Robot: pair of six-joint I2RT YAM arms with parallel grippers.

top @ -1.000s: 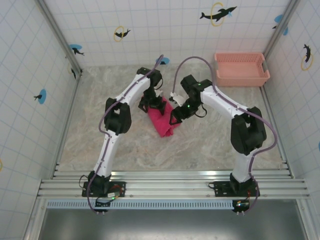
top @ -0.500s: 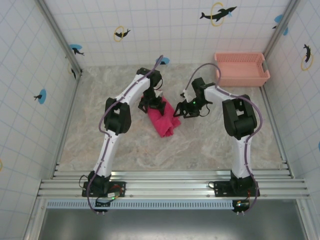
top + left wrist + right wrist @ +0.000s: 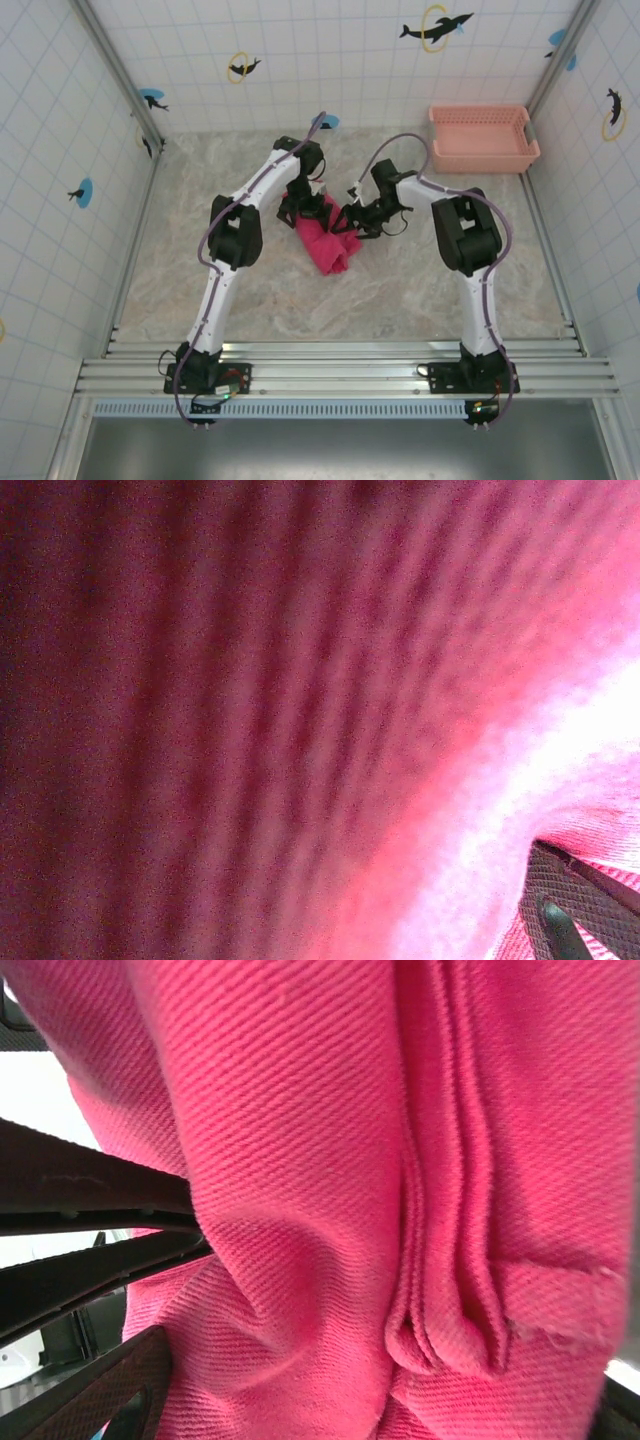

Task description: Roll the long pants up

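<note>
The long pants (image 3: 326,245) lie as a compact bright pink-red bundle in the middle of the marble-patterned table. My left gripper (image 3: 308,208) sits on the bundle's far left end, jaws wide. In the left wrist view the pink cloth (image 3: 300,720) presses close against the camera, and one textured fingertip (image 3: 562,908) shows at the bottom right. My right gripper (image 3: 349,222) is at the bundle's right side, open. In the right wrist view folded layers of cloth (image 3: 400,1210) lie between its spread fingers (image 3: 95,1400).
A salmon-pink plastic basket (image 3: 482,138) stands at the far right corner. Tiled walls close in the table (image 3: 220,290) on three sides, and an aluminium rail (image 3: 340,365) runs along the near edge.
My right gripper has come down at the bundle's right side, with its elbow folding in. The left arm and the bundle have stayed put.
</note>
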